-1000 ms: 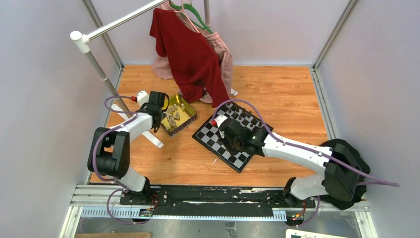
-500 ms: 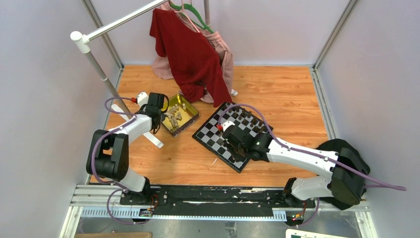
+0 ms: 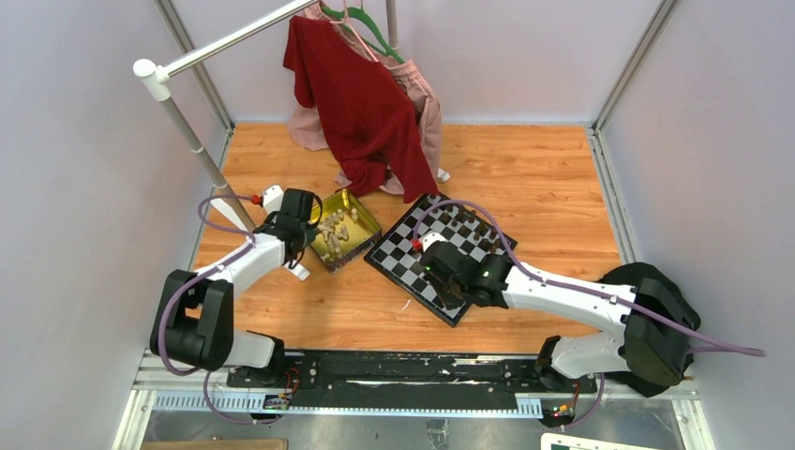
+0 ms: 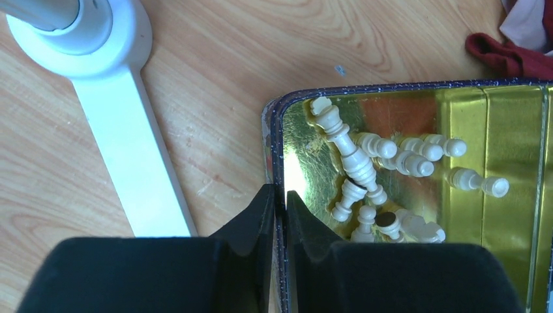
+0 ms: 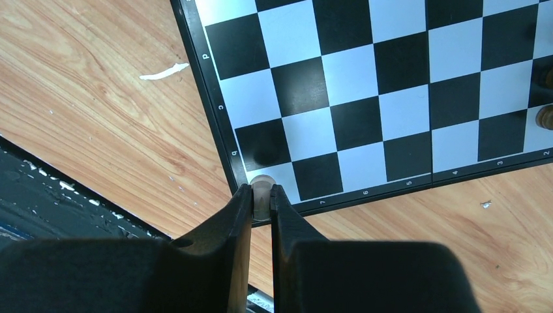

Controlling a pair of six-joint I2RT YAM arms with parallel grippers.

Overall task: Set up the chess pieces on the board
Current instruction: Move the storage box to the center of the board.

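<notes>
The checkered board [image 3: 405, 255] lies at the table's middle. Small dark pieces [image 3: 472, 222] stand along its far side; two show at the right edge of the right wrist view [image 5: 544, 117]. My right gripper [image 3: 438, 274] is shut on a light chess piece [image 5: 261, 191], held at the board's [image 5: 365, 85] near corner square. My left gripper [image 3: 302, 232] is shut on the left wall of the gold tin [image 3: 361, 246]. In the left wrist view my gripper [image 4: 280, 197] pinches the tin's rim [image 4: 277, 124]. Several cream pieces [image 4: 357, 163] lie jumbled inside.
A white rack foot [image 4: 140, 156] lies just left of the tin, with its pole [image 3: 187, 131] rising behind. Red and pink clothes [image 3: 361, 103] hang over the far table. A black rail [image 5: 59, 202] runs along the near edge.
My left gripper has pulled the tin nearer and a little to the right. My right gripper has moved with its piece toward the board's near corner.
</notes>
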